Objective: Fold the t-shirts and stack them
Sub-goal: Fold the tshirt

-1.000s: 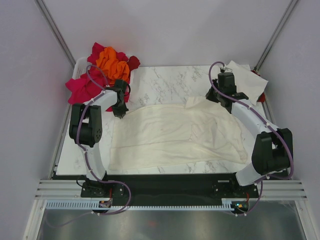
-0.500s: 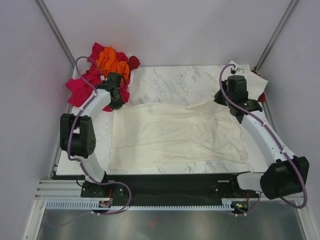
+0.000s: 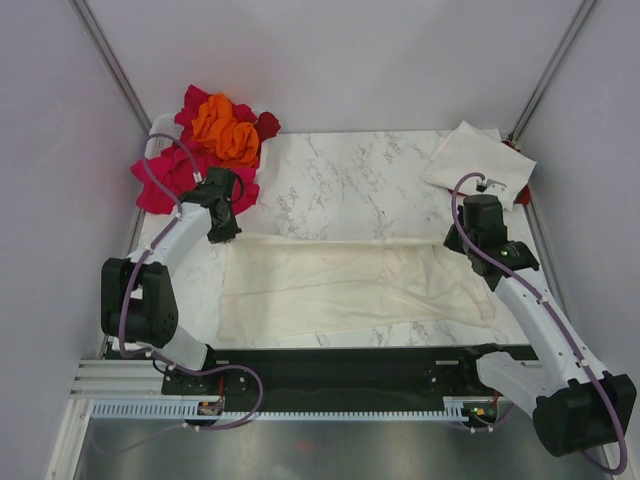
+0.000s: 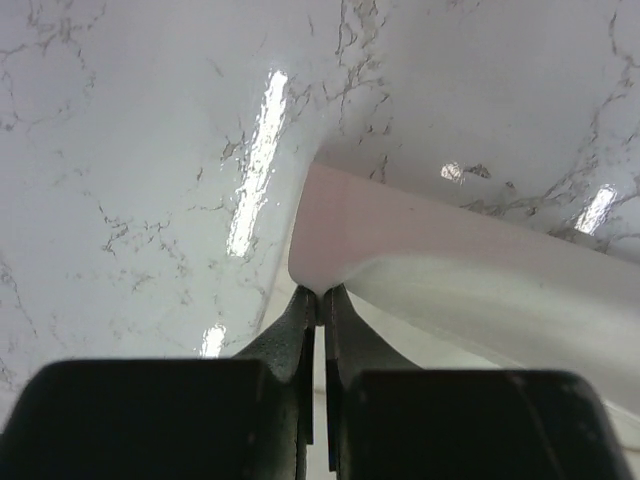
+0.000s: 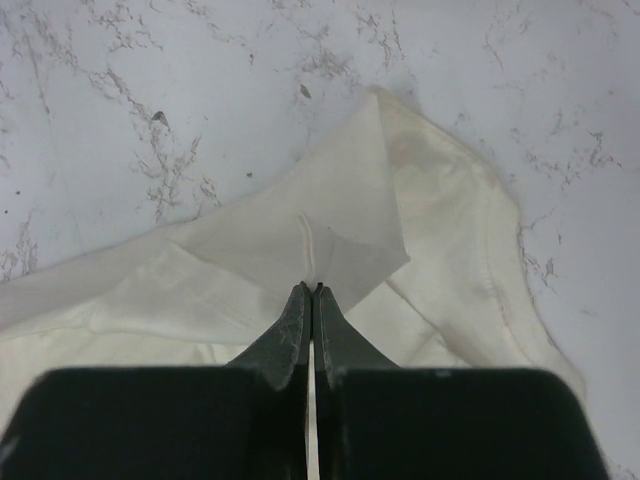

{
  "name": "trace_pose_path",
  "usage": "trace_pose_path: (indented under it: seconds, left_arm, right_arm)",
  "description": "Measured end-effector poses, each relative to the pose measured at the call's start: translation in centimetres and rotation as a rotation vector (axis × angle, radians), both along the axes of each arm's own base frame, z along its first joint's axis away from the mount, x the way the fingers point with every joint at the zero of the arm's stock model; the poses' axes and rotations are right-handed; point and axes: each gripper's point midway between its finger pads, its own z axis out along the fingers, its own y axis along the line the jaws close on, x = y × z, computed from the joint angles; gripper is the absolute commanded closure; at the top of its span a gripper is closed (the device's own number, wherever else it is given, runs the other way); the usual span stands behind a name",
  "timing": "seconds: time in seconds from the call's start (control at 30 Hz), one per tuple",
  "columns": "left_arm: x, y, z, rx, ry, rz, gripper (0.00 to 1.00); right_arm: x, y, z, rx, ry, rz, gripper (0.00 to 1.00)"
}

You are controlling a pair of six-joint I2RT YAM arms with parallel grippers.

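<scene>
Left gripper (image 4: 320,292) and right gripper (image 5: 312,288) each clamp a far corner of the cream t-shirt (image 3: 350,285), its far edge held up off the table (image 3: 340,170) and brought nearward while its near edge stays put. Shirt lies on the near half of the table as a narrower band, so the first fold looks well underway. Coloured t-shirts (image 3: 215,140) wait far-left.

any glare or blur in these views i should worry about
Left wrist: bright glare streaks on the marble table, and the cream t-shirt looks washed out; the left end effector is a dark silhouette. Right wrist: even light, shirt seams sharp, right end effector dark too. Top external: soft light, faint shadows, no glare on the marble.
</scene>
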Motion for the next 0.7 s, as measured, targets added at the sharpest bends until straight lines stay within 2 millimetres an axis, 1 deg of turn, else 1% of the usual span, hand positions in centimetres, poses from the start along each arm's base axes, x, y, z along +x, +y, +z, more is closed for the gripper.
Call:
trace_pose_path:
  seconds: [0.17,0.3,0.33,0.37,0.4,0.43,0.47,0.5,0.53,0.57,0.6,0.63,0.7]
  left_arm:
    - [-1.9,0.4,0.0,0.007,0.005,-0.01,0.98]
    - [-3.6,0.4,-0.4,-0.005,0.026,-0.017,0.96]
    - [-4.2,0.4,-0.6,-0.01,0.031,-0.019,0.94]
    - [-4.9,0.3,-0.7,-0.018,0.041,-0.023,0.87]
    - [-5.6,0.3,-0.8,-0.024,0.05,-0.026,0.82]
    - [-6.2,0.2,-0.9,-0.031,0.061,-0.03,0.79]
    - [-6.7,0.2,-1.0,-0.037,0.067,-0.033,0.73]
    - [-7.2,0.1,-1.0,-0.044,0.075,-0.036,0.69]
    - [-7.7,0.0,-1.0,-0.05,0.081,-0.039,0.62]
    - [-8.1,-0.1,-0.8,-0.059,0.082,-0.042,0.56]
    - [-8.4,-0.1,-0.4,-0.066,0.075,-0.045,0.53]
    - [-8.6,-0.2,0.1,-0.073,0.062,-0.048,0.49]
    - [-8.7,-0.4,1.3,-0.088,0.024,-0.053,0.45]
  right_arm:
    - [-1.4,-0.5,-1.3,0.004,0.028,-0.031,1.0]
    - [-2.6,-0.8,-3.0,0.012,0.07,-0.055,1.0]
    - [-3.0,-0.9,-3.4,0.015,0.082,-0.066,1.0]
    - [-3.4,-1.0,-3.8,0.018,0.091,-0.078,0.97]
    - [-3.8,-1.1,-4.2,0.025,0.099,-0.091,0.91]
    - [-4.1,-1.2,-4.5,0.033,0.104,-0.105,0.82]
    - [-4.5,-1.2,-4.7,0.045,0.106,-0.122,0.65]
    - [-4.8,-1.4,-4.8,0.054,0.106,-0.143,0.55]
    - [-5.1,-1.6,-4.8,0.058,0.105,-0.159,0.43]
    - [-5.3,-1.7,-4.8,0.068,0.099,-0.18,0.17]
    - [-5.4,-1.9,-4.8,0.079,0.094,-0.204,0.06]
    - [-5.6,-2.0,-4.9,0.08,0.094,-0.218,0.02]
    - [-5.5,-2.1,-4.9,0.087,0.09,-0.24,0.02]
